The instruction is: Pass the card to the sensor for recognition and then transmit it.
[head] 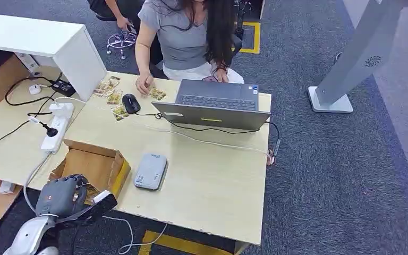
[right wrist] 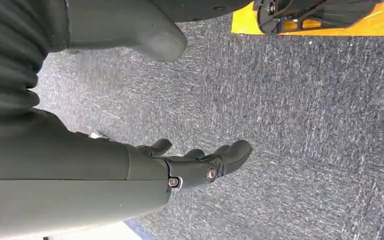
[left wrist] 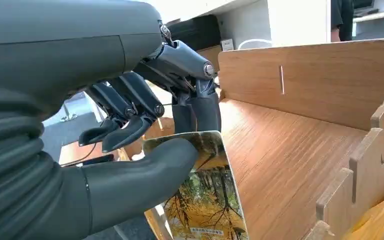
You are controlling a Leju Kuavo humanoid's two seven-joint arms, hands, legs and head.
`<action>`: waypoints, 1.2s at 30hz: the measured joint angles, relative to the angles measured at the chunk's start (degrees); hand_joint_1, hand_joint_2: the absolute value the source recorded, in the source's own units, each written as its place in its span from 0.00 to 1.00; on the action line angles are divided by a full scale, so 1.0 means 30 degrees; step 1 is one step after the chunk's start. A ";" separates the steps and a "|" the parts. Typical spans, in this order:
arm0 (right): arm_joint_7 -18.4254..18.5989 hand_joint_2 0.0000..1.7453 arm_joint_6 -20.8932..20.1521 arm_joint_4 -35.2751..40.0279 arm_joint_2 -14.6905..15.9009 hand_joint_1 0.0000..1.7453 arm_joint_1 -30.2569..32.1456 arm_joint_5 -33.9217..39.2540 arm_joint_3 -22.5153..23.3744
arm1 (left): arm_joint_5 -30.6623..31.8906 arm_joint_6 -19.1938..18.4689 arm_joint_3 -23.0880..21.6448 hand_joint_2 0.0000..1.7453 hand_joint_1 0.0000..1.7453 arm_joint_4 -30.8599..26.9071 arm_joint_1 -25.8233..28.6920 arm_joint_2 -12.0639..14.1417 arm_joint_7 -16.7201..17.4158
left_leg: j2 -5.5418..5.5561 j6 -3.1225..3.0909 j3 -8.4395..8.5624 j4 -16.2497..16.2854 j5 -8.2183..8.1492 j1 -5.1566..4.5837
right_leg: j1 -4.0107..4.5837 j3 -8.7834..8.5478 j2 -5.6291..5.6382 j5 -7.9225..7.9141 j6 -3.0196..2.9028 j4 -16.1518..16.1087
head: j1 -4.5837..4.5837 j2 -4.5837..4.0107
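You have a pale tabletop (head: 212, 191) in front of you, with a person (head: 183, 32) seated at its far side behind an open laptop (head: 215, 103), presumably there to receive what you pass over. Nearer your edge sits an open wooden box (head: 93, 164), its slotted walls apparently serving as the card stock. Just beside the box lies the grey sensor (head: 151, 171), flat and face up, placed within short reach of the box so a lifted card need travel little. A black mouse (head: 130, 103) and several loose cards (head: 111, 95) lie by the person's hand. Your left hand (head: 64, 196) is at the box's near corner. In the left wrist view this hand grips one card (left wrist: 205, 200), printed with yellow trees, between thumb (left wrist: 150, 170) and fingers (left wrist: 200, 107), with the card standing on edge above the box floor. The remaining fingers curl loosely. Your right hand (right wrist: 200, 165) hangs over the carpet (right wrist: 305, 125), fingers slightly bent and apart, holding nothing. Judged step: card picked, not yet presented to the sensor.
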State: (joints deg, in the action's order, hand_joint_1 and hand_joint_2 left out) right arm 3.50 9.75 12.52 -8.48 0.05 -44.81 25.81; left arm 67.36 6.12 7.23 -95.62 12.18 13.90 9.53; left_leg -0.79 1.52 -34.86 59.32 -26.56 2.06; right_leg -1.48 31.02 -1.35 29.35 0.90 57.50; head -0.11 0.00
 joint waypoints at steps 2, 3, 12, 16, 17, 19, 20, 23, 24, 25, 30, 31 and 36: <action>0.0000 1.00 0.0000 0.0015 0.0000 0.00 0.0008 -0.0072 0.0000 | 0.0000 0.0043 0.0000 1.00 1.00 0.0000 -0.0005 0.0000 0.0000 | 0.0000 0.0000 0.0000 0.0000 0.0000 0.0000 | 0.0000 0.0001 0.0000 0.0000 0.0000 0.0000 | 0.0000 0.0000; -0.0007 1.00 -0.0007 0.0022 0.0000 0.00 0.0011 -0.0109 0.0000 | 0.0007 0.0117 0.0000 1.00 1.00 0.0000 -0.0007 0.0000 0.0001 | 0.0000 0.0000 0.0001 0.0000 0.0000 0.0000 | 0.0000 0.0003 0.0001 0.0000 0.0000 0.0000 | 0.0000 0.0000; -0.0357 1.00 0.0007 0.0088 0.0000 0.00 0.0016 -0.0284 0.0007 | 0.0364 0.1137 -0.0204 1.00 1.00 0.0000 -0.1630 0.0015 -0.0087 | 0.0008 -0.0001 0.0000 0.0003 0.0011 0.0001 | 0.0000 0.0035 -0.0009 -0.0003 0.0000 0.0000 | 0.0000 0.0000; -0.0605 0.00 0.0007 0.0095 0.0000 0.00 0.0015 -0.0262 0.0007 | 0.0459 0.1137 -0.0751 1.00 1.00 0.0000 -0.3197 0.0190 -0.0196 | 0.0008 -0.0003 0.0002 0.0007 0.0024 0.0002 | 0.0001 0.0000 -0.0006 -0.0018 0.0005 0.0001 | 0.0000 0.0000; -0.0634 0.00 0.0007 0.0095 0.0000 0.00 0.0012 -0.0262 0.0007 | 0.0452 0.1137 -0.0933 1.00 1.00 0.0000 -0.3611 0.0269 -0.0277 | 0.0007 -0.0002 0.0002 0.0008 0.0025 0.0003 | 0.0001 0.0000 -0.0005 -0.0023 0.0007 0.0001 | 0.0000 0.0000; -0.0692 0.00 0.0007 0.0095 0.0000 0.00 0.0011 -0.0262 0.0007 | 0.0415 0.1151 -0.1188 1.00 1.00 -0.0007 -0.4225 0.0379 -0.0422 | 0.0001 -0.0002 0.0005 0.0009 0.0025 0.0003 | 0.0001 -0.0002 -0.0001 -0.0026 0.0003 0.0001 | 0.0000 0.0000; -0.0758 0.00 0.0000 0.0095 0.0000 0.00 0.0013 -0.0262 0.0007 | 0.0386 0.1151 -0.1356 1.00 1.00 -0.0015 -0.4482 0.0423 -0.0444 | 0.0000 -0.0002 0.0006 0.0011 0.0025 0.0002 | 0.0001 0.0002 0.0000 -0.0026 0.0003 0.0001 | 0.0000 0.0000; -0.0780 0.00 -0.0058 0.0095 0.0000 0.00 0.0007 -0.0262 0.0007 | 0.0342 0.1158 -0.1697 1.00 1.00 -0.0037 -0.4976 0.0532 -0.0444 | -0.0002 -0.0001 0.0005 0.0011 0.0024 0.0002 | 0.0000 0.0002 0.0001 -0.0026 0.0003 0.0001 | -0.0007 0.0000; -0.0780 0.00 -0.0087 0.0095 0.0000 0.00 0.0012 -0.0262 0.0007 | 0.0342 0.1158 -0.1763 1.00 1.00 -0.0036 -0.5055 0.0568 -0.0451 | -0.0003 -0.0001 0.0005 0.0012 0.0023 0.0002 | 0.0000 0.0007 0.0002 -0.0026 0.0003 0.0001 | 0.0000 0.0000; -0.0780 0.00 -0.0124 0.0088 0.0000 0.00 0.0013 -0.0262 0.0007 | 0.0335 0.1166 -0.1828 1.00 1.00 -0.0036 -0.5133 0.0576 -0.0451 | -0.0002 -0.0001 0.0002 0.0012 0.0023 0.0002 | 0.0000 0.0009 0.0001 -0.0025 0.0004 0.0001 | 0.0000 0.0000; -0.0830 0.00 -0.0182 0.0073 -0.0007 0.00 0.0009 -0.0269 0.0007 | 0.0138 0.1275 -0.2250 1.00 1.00 -0.0102 -0.5817 0.0648 -0.0561 | 0.0008 -0.0001 -0.0001 0.0013 0.0025 0.0004 | 0.0001 0.0045 -0.0010 -0.0024 0.0004 0.0000 | 0.0000 0.0000; -0.0838 0.00 -0.0189 0.0066 -0.0007 0.00 0.0000 -0.0277 0.0007 | 0.0094 0.1246 -0.2390 1.00 1.00 -0.0117 -0.6165 0.0729 -0.0568 | 0.0009 0.0000 0.0001 0.0012 0.0026 0.0004 | 0.0001 0.0047 -0.0012 -0.0025 0.0004 0.0000 | 0.0000 0.0000; -0.0947 0.00 -0.0328 0.0051 -0.0007 0.00 -0.0005 -0.0343 0.0007 | 0.0081 0.0779 -0.3039 1.00 1.00 0.0052 -0.8460 0.0984 -0.0181 | 0.0009 -0.0014 -0.0014 0.0016 0.0064 0.0006 | 0.0002 0.0046 -0.0012 -0.0037 0.0008 0.0001 | 0.0007 0.0000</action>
State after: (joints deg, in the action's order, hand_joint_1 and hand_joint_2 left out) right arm 0.66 8.76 12.68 -8.50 0.04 -45.83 25.83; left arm 67.61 8.46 -1.88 -95.47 -13.20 16.85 8.99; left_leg -0.77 1.48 -34.90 59.37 -26.37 2.08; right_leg -1.47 31.16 -1.39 29.24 0.92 57.50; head -0.09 0.00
